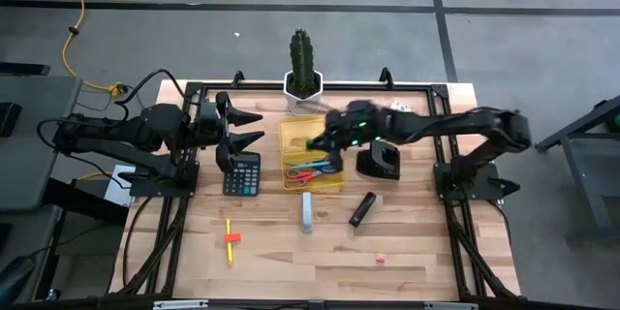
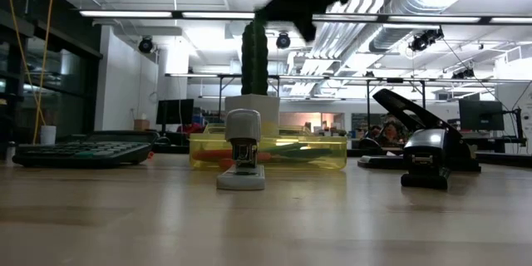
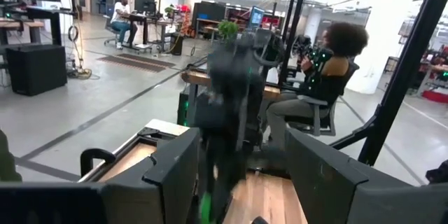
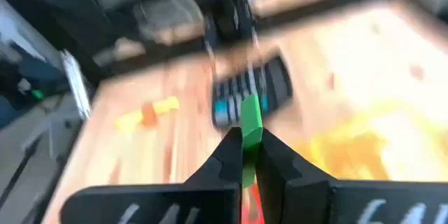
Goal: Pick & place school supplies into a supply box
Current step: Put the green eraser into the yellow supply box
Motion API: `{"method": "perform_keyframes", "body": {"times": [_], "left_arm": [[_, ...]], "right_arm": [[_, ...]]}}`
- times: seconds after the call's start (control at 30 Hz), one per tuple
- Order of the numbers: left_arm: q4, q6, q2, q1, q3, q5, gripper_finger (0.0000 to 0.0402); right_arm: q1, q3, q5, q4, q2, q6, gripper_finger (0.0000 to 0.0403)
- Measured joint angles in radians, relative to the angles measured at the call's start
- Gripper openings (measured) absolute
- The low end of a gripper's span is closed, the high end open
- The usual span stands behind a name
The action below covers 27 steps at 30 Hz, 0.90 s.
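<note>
Around the yellow supply box (image 1: 312,155) we see a black calculator (image 1: 241,173) just to its left, a white-potted cactus (image 1: 302,70) behind it, a black hole punch (image 1: 378,161) to its right, and a grey stapler (image 1: 306,212) and a black marker-like piece (image 1: 361,209) in front. In the low view the stapler (image 2: 242,160) stands before the box (image 2: 268,151) and hides part of its front wall. The right gripper (image 4: 248,155) hangs over the box, fingers pressed on a thin green piece (image 4: 250,127); we cannot make out what it is. The box is translucent yellow, shallow, with red-handled scissors (image 1: 308,173) inside. The left gripper (image 1: 235,126) waits above the calculator, fingers spread. A yellow pencil with orange (image 1: 231,239) and a pink eraser (image 1: 381,259) lie on the table (image 1: 291,262) near its front edge.
</note>
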<state>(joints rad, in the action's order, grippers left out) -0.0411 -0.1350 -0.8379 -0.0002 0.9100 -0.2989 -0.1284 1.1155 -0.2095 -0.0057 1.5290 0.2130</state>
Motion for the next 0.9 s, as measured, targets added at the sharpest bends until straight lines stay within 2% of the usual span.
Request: {"method": "perform_keyframes", "body": {"times": [0.17, 0.37, 0.67, 0.9], "left_arm": [[0.000, -0.004, 0.000, 0.000, 0.000, 0.000, 0.0200], [0.000, -0.018, 0.000, 0.000, 0.000, 0.000, 0.0200], [0.000, -0.019, 0.000, 0.000, 0.000, 0.000, 0.0200], [0.000, -0.019, 0.000, -0.001, 0.000, 0.000, 0.0200]], "right_arm": [[0.001, 0.002, -0.012, -0.035, 0.155, 0.092, 0.0000], [0.006, 0.003, -0.012, -0.032, 0.265, 0.095, 0.0000], [0.011, 0.003, -0.007, -0.041, 0.320, 0.211, 0.0020], [0.012, 0.004, 0.077, -0.087, 0.320, 0.346, 0.0026]]}}
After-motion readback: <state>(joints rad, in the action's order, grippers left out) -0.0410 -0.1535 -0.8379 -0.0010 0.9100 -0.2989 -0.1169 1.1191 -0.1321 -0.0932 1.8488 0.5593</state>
